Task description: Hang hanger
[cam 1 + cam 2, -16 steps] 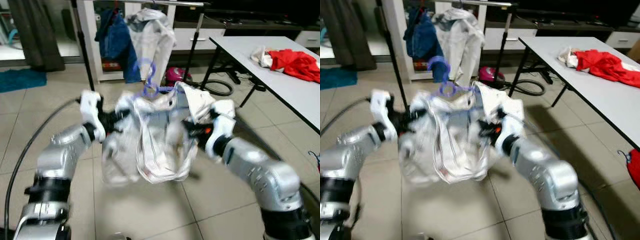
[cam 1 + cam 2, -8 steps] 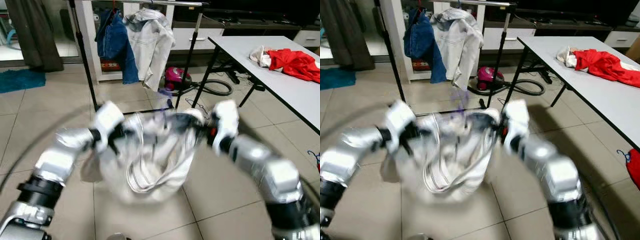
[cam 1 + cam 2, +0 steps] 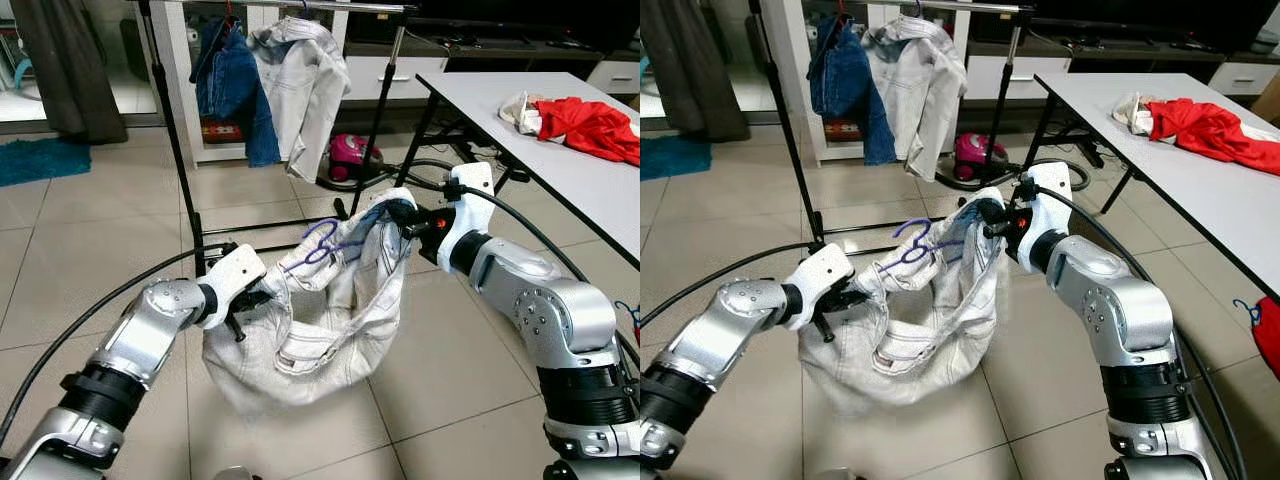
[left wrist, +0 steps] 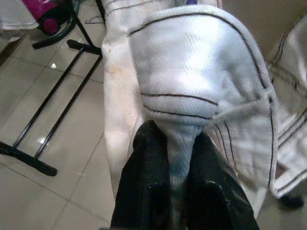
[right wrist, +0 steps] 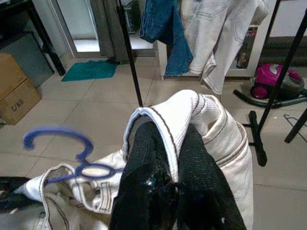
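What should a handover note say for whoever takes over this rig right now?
Left gripper: shut on the white jacket, low at its left side.
Right gripper: shut on the jacket's other side, held higher.
The jacket sags between the arms above the tiled floor; the blue hanger sits at its top edge, hook free.
The clothes rack stands ahead with a denim jacket and a pale jacket on it.
Done: garment lifted with its hanger.
Left: reach the rack and hook the hanger on its rail.
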Robot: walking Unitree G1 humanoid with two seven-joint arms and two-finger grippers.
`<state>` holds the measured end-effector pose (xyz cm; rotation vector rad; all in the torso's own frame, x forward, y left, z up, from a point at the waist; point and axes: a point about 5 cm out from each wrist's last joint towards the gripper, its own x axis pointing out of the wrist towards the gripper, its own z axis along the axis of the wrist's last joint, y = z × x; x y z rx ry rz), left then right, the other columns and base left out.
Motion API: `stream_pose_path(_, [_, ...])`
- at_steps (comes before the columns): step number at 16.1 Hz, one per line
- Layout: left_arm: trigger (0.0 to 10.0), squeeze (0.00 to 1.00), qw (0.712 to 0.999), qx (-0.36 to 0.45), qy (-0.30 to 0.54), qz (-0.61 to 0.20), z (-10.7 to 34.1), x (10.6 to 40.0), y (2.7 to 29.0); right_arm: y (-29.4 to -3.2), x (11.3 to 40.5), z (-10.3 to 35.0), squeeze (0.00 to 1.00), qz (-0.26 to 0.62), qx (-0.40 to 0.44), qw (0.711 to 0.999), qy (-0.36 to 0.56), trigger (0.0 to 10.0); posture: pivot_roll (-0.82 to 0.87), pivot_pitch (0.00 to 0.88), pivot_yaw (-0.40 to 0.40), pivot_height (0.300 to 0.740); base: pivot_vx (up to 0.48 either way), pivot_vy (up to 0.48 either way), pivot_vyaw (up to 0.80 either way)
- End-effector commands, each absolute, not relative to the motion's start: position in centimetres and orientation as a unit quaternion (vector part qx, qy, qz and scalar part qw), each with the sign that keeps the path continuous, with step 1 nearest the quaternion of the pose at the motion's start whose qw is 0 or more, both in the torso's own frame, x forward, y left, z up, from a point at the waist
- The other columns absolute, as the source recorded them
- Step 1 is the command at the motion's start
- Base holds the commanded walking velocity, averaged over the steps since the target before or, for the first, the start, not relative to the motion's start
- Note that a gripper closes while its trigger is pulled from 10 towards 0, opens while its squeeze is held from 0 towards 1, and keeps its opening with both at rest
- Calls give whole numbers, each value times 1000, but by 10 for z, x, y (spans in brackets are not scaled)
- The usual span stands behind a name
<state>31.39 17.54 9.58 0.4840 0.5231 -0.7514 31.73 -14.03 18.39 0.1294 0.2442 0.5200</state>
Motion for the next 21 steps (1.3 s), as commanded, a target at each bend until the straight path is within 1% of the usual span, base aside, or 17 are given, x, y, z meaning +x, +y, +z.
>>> stream_pose_path(1, [0, 0, 887, 209, 231, -342, 102, 320, 177, -142, 317, 199, 0, 261, 61, 959, 93, 0, 62, 0, -105, 740, 0, 0, 0])
stream_pose_path(2, [0, 0, 917, 153, 200, -311, 111, 328, 180, -141, 314, 196, 0, 265, 56, 957, 101, 0, 62, 0, -105, 740, 0, 0, 0])
stream_pose_path(3, [0, 0, 941, 95, 152, -288, 129, 336, 185, -139, 308, 188, 0, 272, 49, 954, 117, 0, 60, 0, -104, 740, 0, 0, 0])
stream_pose_path(6, [0, 0, 954, 17, 73, -291, 162, 342, 192, -132, 296, 171, 0, 279, 38, 948, 149, 0, 60, 0, -103, 740, 0, 0, 0])
stream_pose_path(7, [0, 0, 948, -19, 44, -316, 178, 342, 190, -124, 289, 158, 0, 288, -14, 943, 165, 0, 62, 0, -103, 740, 0, 0, 0])
stream_pose_path(9, [0, 0, 935, -62, 24, -348, 191, 342, 179, -105, 279, 148, 0, 321, -64, 930, 169, 0, 68, 0, -104, 740, 0, 0, 0])
stream_pose_path(11, [0, 0, 889, -84, 24, -449, 198, 330, 151, -85, 277, 141, 0, 344, -76, 922, 159, 0, 68, 0, -104, 740, 0, 0, 0])
stream_pose_path(14, [0, 0, 823, -65, 33, -563, 202, 308, 115, -78, 291, 144, 0, 342, -81, 926, 136, 0, 69, 0, -97, 740, 0, 0, 0])
stream_pose_path(15, [0, 0, 811, -69, 25, -580, 206, 305, 110, -76, 294, 142, 0, 345, -82, 925, 137, 0, 69, 0, -97, 740, 0, 0, 0])
stream_pose_path(16, [0, 0, 799, -69, 14, -597, 214, 302, 107, -76, 295, 135, 0, 350, -93, 921, 147, 0, 70, 0, -97, 740, 0, 0, 0])
stream_pose_path(17, [0, 0, 791, -70, 5, -608, 221, 299, 109, -79, 294, 129, 0, 351, -108, 917, 154, 0, 70, 0, -97, 740, 0, 0, 0])
stream_pose_path(20, [0, 0, 792, -80, -9, -605, 232, 297, 125, -86, 295, 122, 0, 348, -112, 917, 158, 0, 70, 0, -97, 740, 0, 0, 0])
stream_pose_path(21, [0, 0, 805, -72, -2, -589, 230, 299, 133, -88, 297, 123, 0, 349, -99, 920, 145, 10000, 73, 0, -95, 740, 0, 0, 0])
